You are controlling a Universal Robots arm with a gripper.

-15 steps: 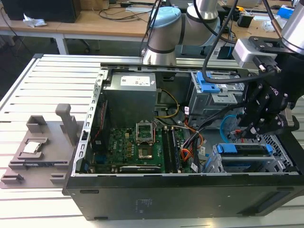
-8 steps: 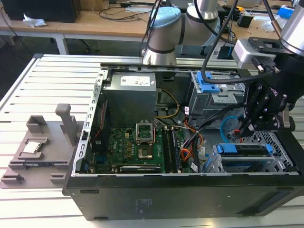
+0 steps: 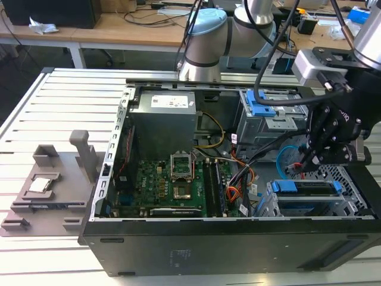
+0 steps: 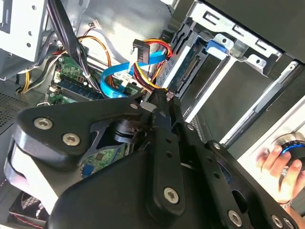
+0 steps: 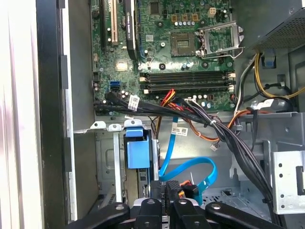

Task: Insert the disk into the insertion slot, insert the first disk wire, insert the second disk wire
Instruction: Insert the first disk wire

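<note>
One tool (image 4: 159,94) clenched on first disk wire (image 4: 139,49), beside second disk wire (image 5: 167,148); disk (image 3: 306,186) seated in insertion slot (image 3: 333,206).

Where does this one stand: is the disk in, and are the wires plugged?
Done: the disk sits in the insertion slot. In hand: the pincer hovers beside that slot, close to the second disk wire. Left: in the second wrist view the disk's connector end looks bare, so the wiring seems not yet plugged in.
</note>
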